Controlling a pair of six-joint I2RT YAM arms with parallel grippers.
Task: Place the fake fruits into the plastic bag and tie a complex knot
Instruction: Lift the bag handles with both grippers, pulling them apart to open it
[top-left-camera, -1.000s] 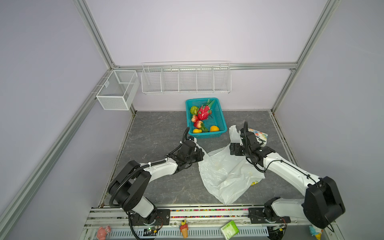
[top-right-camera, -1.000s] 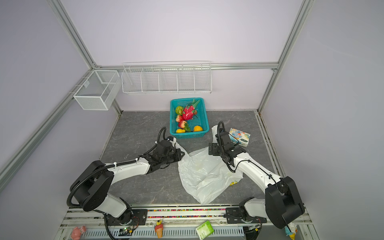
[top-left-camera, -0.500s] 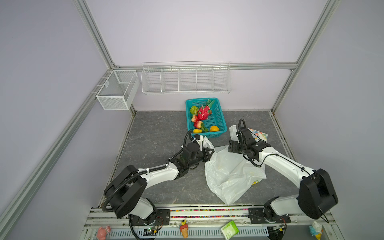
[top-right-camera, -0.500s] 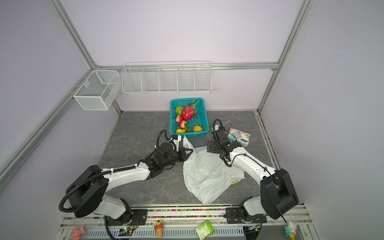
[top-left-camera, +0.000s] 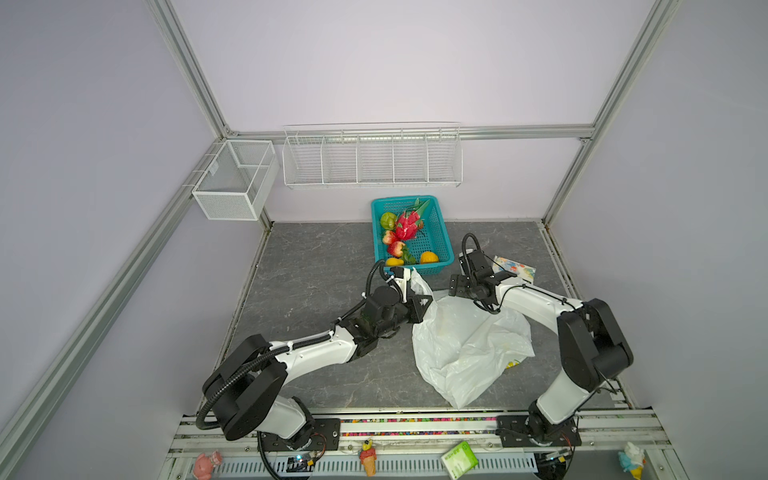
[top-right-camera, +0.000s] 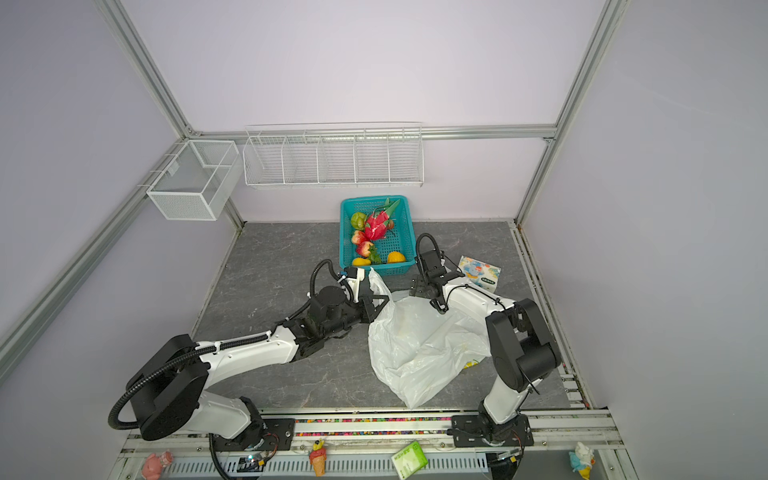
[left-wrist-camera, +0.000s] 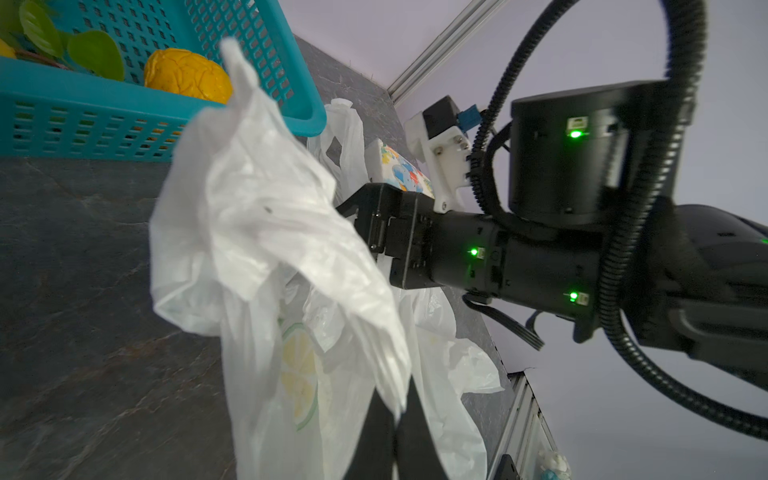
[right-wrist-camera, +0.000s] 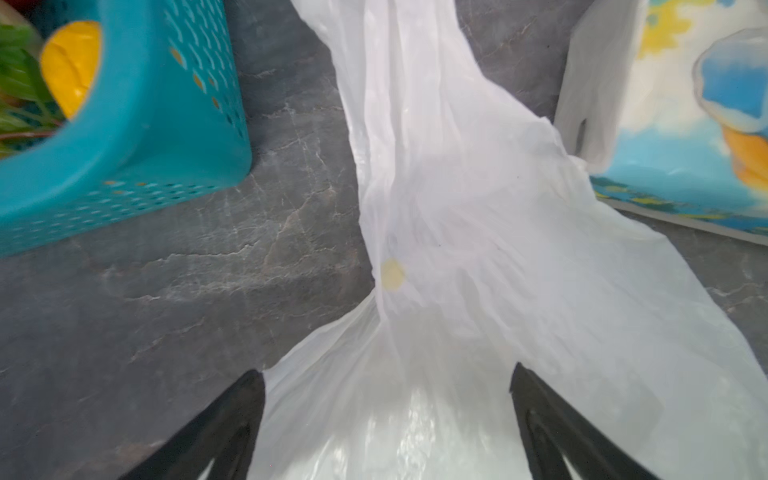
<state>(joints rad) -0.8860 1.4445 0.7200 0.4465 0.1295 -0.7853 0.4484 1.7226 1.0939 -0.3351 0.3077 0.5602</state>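
The plastic bag (top-left-camera: 469, 345) (top-right-camera: 419, 345) lies crumpled on the grey floor mat. My left gripper (top-left-camera: 419, 301) (top-right-camera: 380, 301) (left-wrist-camera: 401, 411) is shut on a bunched handle of the bag (left-wrist-camera: 266, 232) and holds it up near the basket. My right gripper (top-left-camera: 459, 286) (top-right-camera: 419, 286) (right-wrist-camera: 386, 374) stands open just above the bag (right-wrist-camera: 457, 208), its fingers (right-wrist-camera: 249, 399) on either side of the film. The fake fruits, among them the dragon fruit (top-left-camera: 406, 224) (top-right-camera: 376, 224) and an orange one (left-wrist-camera: 187, 79), lie in the teal basket.
The teal basket (top-left-camera: 432, 268) (top-right-camera: 399, 270) (right-wrist-camera: 145, 124) stands against the back wall, close to both grippers. A colourful packet (top-left-camera: 513, 268) (top-right-camera: 480, 272) (right-wrist-camera: 685, 124) lies beside the right arm. White wire racks (top-left-camera: 370, 158) hang on the wall. Small figurines sit on the front rail.
My left gripper has carried the bag handle to the right and toward the basket, bunching the bag up. My right gripper has shifted a little left over the bag.
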